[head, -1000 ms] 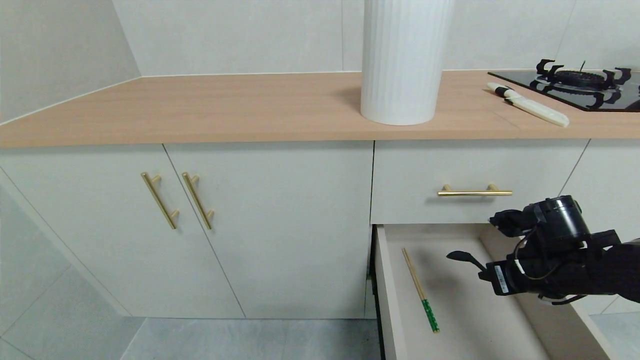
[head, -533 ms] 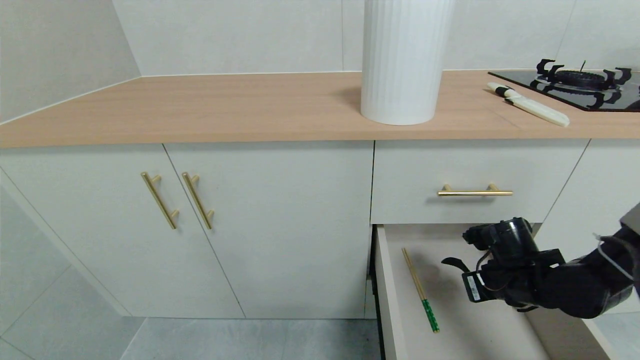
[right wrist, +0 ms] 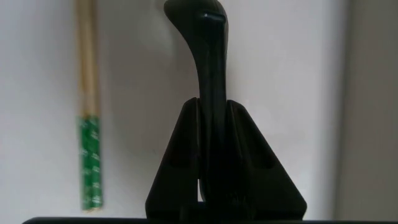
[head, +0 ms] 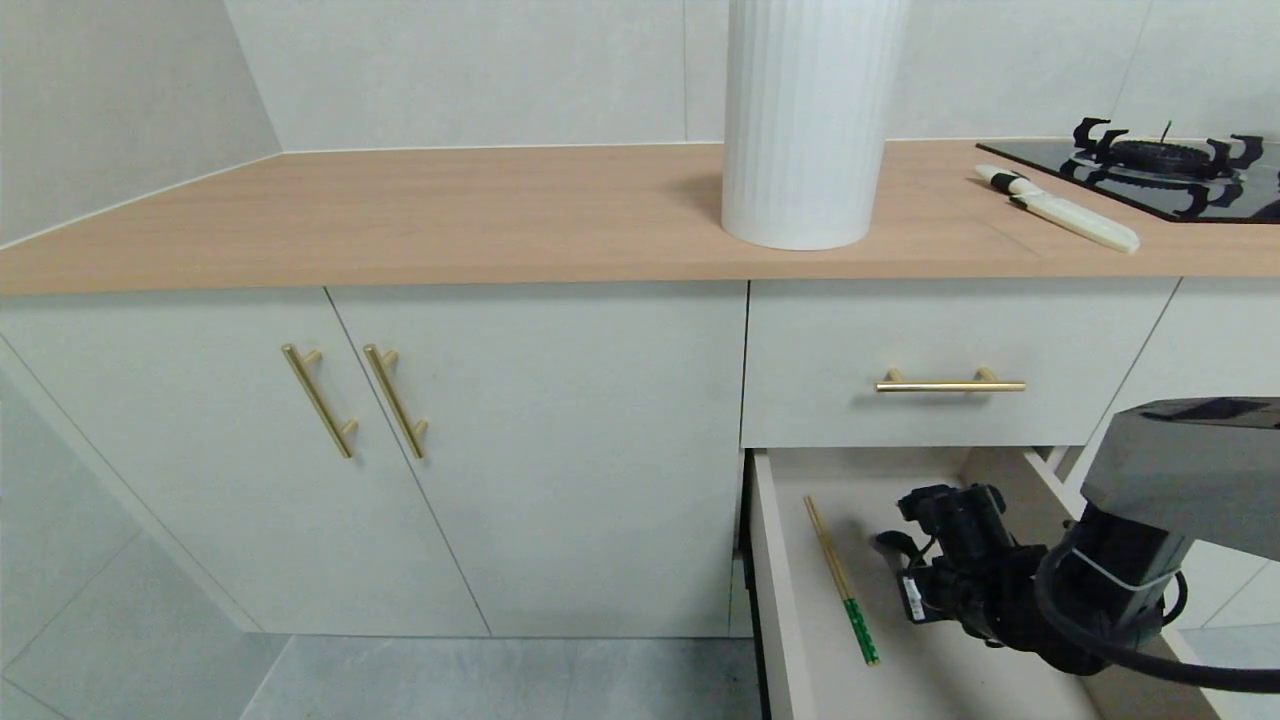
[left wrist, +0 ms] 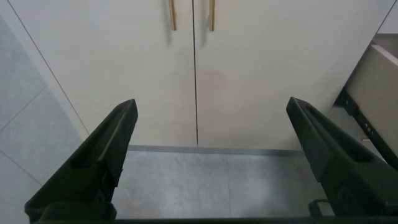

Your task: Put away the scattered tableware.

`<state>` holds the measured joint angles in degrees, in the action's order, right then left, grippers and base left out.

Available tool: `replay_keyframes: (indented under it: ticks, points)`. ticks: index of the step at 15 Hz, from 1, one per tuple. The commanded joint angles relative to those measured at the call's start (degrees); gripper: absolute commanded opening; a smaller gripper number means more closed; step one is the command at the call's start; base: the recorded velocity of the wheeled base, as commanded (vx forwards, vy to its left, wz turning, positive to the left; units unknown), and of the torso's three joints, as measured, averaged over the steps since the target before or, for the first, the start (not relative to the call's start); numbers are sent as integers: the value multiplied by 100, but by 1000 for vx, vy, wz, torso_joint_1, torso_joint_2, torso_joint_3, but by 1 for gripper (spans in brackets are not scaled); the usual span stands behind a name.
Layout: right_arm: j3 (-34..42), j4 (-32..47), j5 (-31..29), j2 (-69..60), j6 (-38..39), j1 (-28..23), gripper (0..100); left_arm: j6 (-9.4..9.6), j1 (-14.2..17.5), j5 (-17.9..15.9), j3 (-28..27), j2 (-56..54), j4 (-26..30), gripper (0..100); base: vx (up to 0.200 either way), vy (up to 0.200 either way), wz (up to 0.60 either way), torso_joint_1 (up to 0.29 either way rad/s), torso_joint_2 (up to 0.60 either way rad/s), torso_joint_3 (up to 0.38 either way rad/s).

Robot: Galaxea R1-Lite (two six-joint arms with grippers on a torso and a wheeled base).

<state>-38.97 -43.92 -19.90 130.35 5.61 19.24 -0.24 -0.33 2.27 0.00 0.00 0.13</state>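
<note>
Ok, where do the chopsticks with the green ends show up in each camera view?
Head view: the chopsticks lie on the floor of the open drawer, close to its left wall.
Left wrist view: not in it.
Right wrist view: the chopsticks lie flat on the drawer floor, apart from the spoon.
Shared landmark: the black spoon gripped in the right hand, alongside the chopsticks.
</note>
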Motion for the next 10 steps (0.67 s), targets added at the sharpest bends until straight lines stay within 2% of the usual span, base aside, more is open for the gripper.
replay_keyframes:
  ticks: [1, 10]
  points:
    - [-23, -2, 3, 183, 2, 1, 0, -2, -2, 2, 0, 0, -5, 100, 0, 0, 0, 0, 0, 0]
    - [-14, -2, -14, 166, -7, 1, 0, -2, 7, 2, 0, 0, 4, 100, 0, 0, 0, 0, 0, 0]
